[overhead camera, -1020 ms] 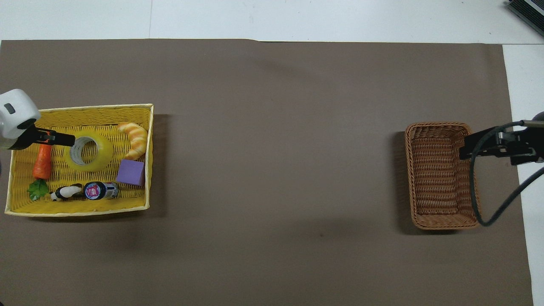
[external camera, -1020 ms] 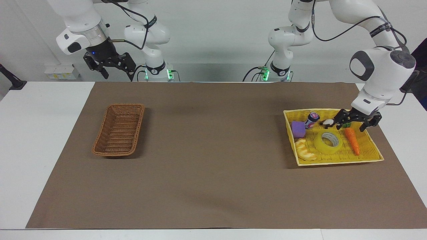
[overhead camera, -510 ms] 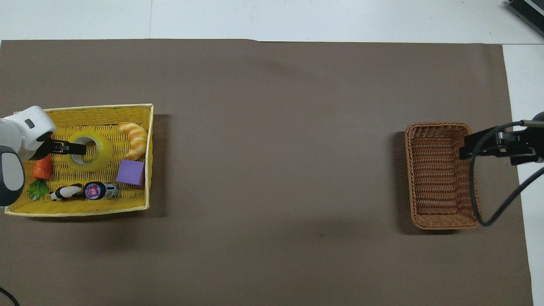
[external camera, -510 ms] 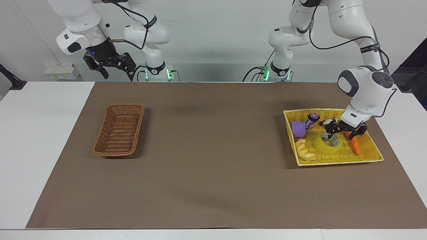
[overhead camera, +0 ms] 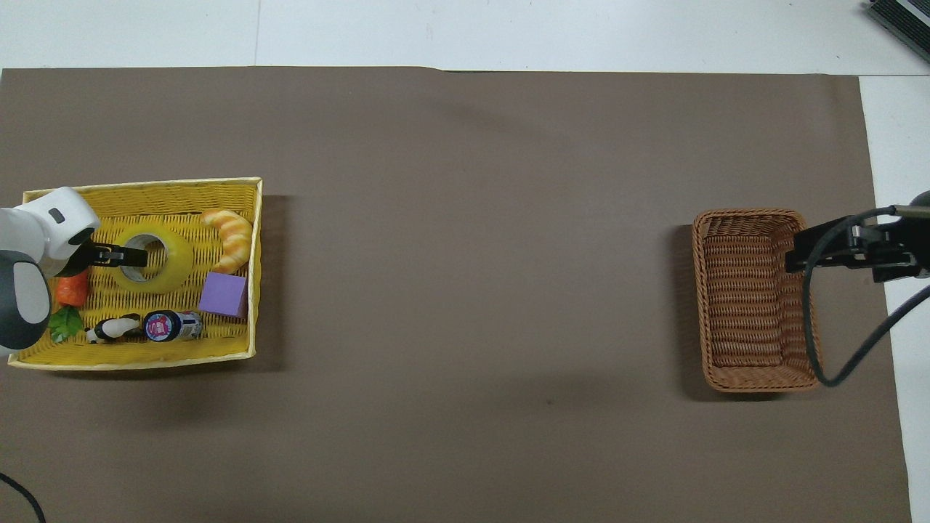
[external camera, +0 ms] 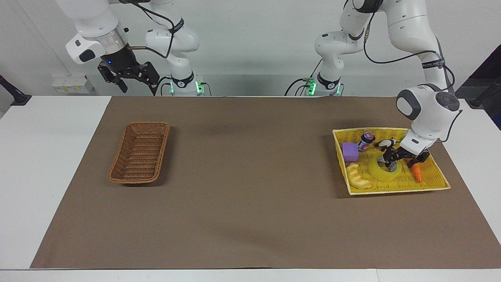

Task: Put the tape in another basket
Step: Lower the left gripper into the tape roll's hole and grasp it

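**Tape under our left gripper**

Tape (external camera: 385, 169) lies flat in the yellow tray (external camera: 434, 172), hole up, at our left arm's end of the table, well apart from the basket (external camera: 139, 152). Our left gripper (external camera: 395, 158) sits down on its rim, one finger in the hole; it has not clamped yet. Right gripper (external camera: 129, 76) waits high, fingers apart.

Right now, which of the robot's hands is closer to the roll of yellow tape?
The left. The left hand is down at the tape in the yellow tray. The right hand waits in the air at the other end of the table, near the wicker basket.
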Action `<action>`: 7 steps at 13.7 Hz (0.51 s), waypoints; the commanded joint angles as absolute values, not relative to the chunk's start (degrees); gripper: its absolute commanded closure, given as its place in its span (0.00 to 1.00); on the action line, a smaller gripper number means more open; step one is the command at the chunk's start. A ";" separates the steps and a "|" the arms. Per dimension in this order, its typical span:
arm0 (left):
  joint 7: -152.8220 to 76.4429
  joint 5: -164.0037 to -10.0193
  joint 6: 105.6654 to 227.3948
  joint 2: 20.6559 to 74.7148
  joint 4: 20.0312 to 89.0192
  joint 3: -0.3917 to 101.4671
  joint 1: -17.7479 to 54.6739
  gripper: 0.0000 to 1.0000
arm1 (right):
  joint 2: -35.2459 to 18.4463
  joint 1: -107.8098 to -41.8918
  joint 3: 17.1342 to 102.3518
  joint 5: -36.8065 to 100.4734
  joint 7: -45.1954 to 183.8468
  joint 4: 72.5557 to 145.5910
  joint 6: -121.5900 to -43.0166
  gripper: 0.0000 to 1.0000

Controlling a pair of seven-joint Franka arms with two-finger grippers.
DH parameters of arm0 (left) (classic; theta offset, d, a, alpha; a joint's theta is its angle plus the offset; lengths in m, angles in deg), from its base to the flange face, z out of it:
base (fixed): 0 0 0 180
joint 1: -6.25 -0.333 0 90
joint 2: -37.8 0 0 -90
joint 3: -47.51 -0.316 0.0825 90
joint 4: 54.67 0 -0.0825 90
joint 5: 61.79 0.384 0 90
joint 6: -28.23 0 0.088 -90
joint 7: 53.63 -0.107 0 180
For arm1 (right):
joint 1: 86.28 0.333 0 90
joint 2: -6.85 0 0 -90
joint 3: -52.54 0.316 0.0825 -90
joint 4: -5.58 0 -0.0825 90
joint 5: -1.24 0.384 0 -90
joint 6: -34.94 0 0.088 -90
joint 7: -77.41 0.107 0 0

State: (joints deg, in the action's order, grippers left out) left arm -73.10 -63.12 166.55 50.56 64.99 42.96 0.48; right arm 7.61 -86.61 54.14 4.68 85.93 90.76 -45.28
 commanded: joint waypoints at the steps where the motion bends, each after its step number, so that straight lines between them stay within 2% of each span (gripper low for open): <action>1: -73.93 -63.90 167.54 49.84 66.53 43.29 -0.08 0.72 | 7.29 -87.15 54.30 5.90 86.90 90.22 -45.48 0.00; 2: -74.02 -63.90 167.54 49.84 66.44 43.29 -0.08 0.95 | 7.29 -87.15 54.30 5.90 86.90 90.22 -45.48 0.00; 3: -74.11 -63.90 167.80 49.93 66.18 43.29 -0.08 1.00 | 7.29 -87.15 54.30 5.90 86.90 90.22 -45.48 0.00; 7: -74.20 -63.90 167.81 50.02 64.25 43.29 0.27 1.00 | 7.29 -87.15 54.21 5.90 86.90 90.22 -45.48 0.00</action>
State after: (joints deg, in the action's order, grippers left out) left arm -73.12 -63.27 166.89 50.41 64.89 43.04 0.49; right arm 7.61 -86.61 54.14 4.68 85.93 90.76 -45.28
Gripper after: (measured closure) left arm 0.784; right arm 0.000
